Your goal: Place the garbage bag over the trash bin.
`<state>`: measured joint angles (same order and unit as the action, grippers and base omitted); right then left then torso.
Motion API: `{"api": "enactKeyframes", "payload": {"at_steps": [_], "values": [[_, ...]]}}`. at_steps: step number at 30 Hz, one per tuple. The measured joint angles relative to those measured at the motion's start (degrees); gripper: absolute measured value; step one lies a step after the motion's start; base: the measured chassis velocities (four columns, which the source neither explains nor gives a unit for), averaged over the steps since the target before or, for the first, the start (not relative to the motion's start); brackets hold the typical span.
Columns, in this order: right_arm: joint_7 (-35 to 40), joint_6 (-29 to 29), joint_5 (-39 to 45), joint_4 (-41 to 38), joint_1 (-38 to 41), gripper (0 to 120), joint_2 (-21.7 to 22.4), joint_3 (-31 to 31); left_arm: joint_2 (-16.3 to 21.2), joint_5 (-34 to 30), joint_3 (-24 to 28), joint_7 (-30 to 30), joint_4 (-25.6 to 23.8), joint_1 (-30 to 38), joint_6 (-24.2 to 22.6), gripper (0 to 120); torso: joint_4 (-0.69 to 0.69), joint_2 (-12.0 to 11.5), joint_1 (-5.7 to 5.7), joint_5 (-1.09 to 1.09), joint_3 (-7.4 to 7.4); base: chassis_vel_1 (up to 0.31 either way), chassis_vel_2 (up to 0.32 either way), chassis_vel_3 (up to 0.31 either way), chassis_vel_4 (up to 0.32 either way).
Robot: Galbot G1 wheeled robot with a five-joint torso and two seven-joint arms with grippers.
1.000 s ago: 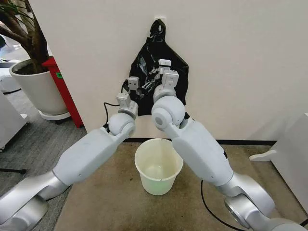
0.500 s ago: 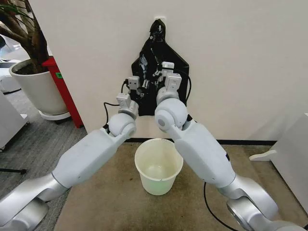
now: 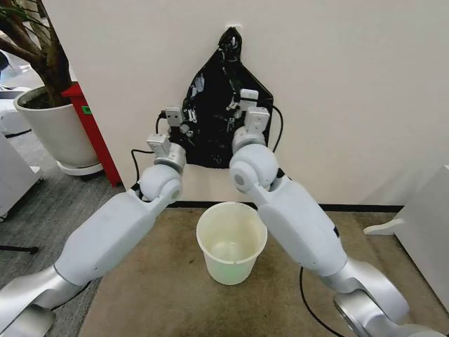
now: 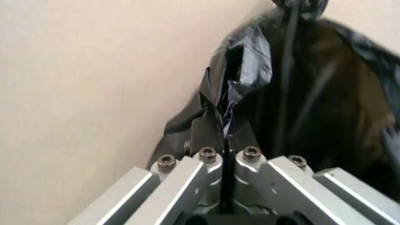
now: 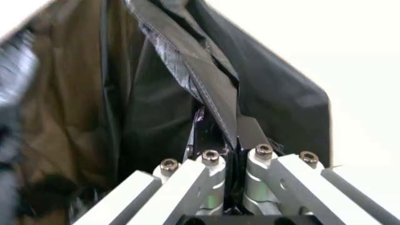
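Black garbage bag (image 3: 214, 112) against the wall, left gripper (image 4: 224, 136) and right gripper (image 5: 218, 136) each pinching a fold

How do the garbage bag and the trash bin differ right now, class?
The garbage bag is black and crinkly; the trash bin is cream-white and smooth. The bag hangs on the wall, pinched by the left gripper and right gripper; the bin stands untouched on the floor below.

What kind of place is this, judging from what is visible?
Probably an office or lab corner: a plain white wall, carpet floor, and a potted plant at the left. A black garbage bag hangs on the wall above a trash bin.
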<state>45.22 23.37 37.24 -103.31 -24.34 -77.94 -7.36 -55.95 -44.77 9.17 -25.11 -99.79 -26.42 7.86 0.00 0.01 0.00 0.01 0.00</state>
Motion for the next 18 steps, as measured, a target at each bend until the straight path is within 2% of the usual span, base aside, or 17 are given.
{"api": "enactKeyframes", "payload": {"at_steps": [3,6,8,10,13,18], "values": [[0.99,0.26,1.55,-1.94,-3.49,0,2.40,-0.50,0.42,0.33,-1.42,0.10,-1.41,-3.65,0.21,0,-0.03,0.00,0.00,0.02,0.00,0.000,0.000,0.000,0.000],[1.55,0.37,2.76,-4.31,-8.04,0,5.13,-1.05,0.56,1.96,-3.14,0.16,-2.90,-9.02,0.66,0,0.01,0.00,0.00,-0.04,0.00,0.000,0.000,0.000,0.000],[1.64,0.55,3.53,-5.97,-9.97,0,6.72,-1.13,0.47,3.08,-4.41,0.16,-4.37,-11.87,0.94,0,0.00,0.00,0.00,0.02,-0.01,0.000,0.000,0.000,0.000],[1.79,0.69,3.96,-6.94,-10.41,0,7.60,-1.10,0.43,3.21,-4.97,-0.07,-5.55,-13.02,0.90,0,0.00,0.00,0.00,-0.04,0.00,0.000,0.000,0.000,0.000],[2.10,0.91,4.43,-7.93,-10.40,0,8.11,-0.69,0.41,3.14,-5.69,-0.46,-6.95,-13.29,0.62,0,0.00,0.00,0.00,0.01,-0.01,0.000,0.000,0.000,0.000],[2.62,1.83,6.95,-13.20,-10.62,0,11.03,2.14,1.84,-0.19,-8.12,-2.10,-12.21,-13.82,-0.90,0,-0.01,0.00,-0.01,0.00,-0.01,0.000,0.000,0.000,0.000]]}}
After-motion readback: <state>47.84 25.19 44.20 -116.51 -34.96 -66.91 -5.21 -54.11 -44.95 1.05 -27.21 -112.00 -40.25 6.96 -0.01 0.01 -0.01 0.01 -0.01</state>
